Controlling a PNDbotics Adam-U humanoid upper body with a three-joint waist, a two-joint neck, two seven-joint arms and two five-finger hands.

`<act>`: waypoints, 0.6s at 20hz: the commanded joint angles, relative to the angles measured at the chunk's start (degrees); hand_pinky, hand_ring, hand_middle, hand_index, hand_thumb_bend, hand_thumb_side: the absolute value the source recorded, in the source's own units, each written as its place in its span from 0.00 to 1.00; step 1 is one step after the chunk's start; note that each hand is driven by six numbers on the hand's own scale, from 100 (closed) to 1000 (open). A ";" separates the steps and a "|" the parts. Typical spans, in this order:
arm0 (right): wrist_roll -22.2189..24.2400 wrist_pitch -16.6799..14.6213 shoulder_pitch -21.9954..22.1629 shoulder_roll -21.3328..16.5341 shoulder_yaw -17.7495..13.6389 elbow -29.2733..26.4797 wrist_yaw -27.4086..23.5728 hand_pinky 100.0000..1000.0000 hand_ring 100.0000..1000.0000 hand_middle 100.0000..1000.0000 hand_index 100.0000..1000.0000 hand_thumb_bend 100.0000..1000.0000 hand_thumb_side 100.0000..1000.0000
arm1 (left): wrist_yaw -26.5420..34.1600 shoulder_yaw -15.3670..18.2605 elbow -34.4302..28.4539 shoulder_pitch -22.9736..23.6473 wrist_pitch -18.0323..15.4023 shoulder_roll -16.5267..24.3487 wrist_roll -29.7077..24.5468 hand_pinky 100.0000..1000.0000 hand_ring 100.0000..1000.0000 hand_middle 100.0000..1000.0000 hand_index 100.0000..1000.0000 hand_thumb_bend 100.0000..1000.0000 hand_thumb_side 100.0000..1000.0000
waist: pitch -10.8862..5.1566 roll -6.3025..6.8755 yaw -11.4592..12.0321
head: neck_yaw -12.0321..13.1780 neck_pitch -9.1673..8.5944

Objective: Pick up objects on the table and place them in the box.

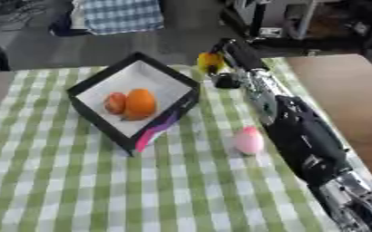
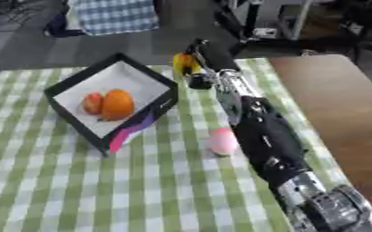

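Two orange fruits in the box; right hand around yellow object.

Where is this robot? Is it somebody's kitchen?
Probably not a kitchen; more likely a workroom or lab. A table with a green checked cloth holds a box, while dark equipment and a grey floor lie behind.

box: two orange fruits inside | pink egg-shape: on cloth, right
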 commanded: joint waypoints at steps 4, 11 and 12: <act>4.41 -1.86 -2.45 2.43 1.17 -0.94 -1.51 0.90 0.73 0.67 0.31 0.00 0.00 | 0.51 -0.68 -0.57 -1.80 -0.26 -0.27 -0.83 0.74 0.51 0.57 0.81 0.24 0.73 | 0.57 1.01 2.56 | -2.85 -1.88; 7.67 -3.10 -1.46 5.47 0.78 1.83 0.42 0.90 0.74 0.69 0.51 0.00 0.00 | 0.85 -0.95 -0.60 -2.78 -0.53 -1.33 -1.41 0.74 0.51 0.57 0.81 0.24 0.73 | 1.38 1.20 5.21 | -6.06 -2.89; 7.38 -3.22 -1.33 5.61 0.81 1.94 1.08 0.90 0.74 0.69 0.51 0.00 0.00 | 0.85 -0.93 -0.61 -2.78 -0.54 -1.37 -1.42 0.74 0.51 0.57 0.81 0.24 0.73 | 1.41 1.17 5.29 | -6.20 -2.89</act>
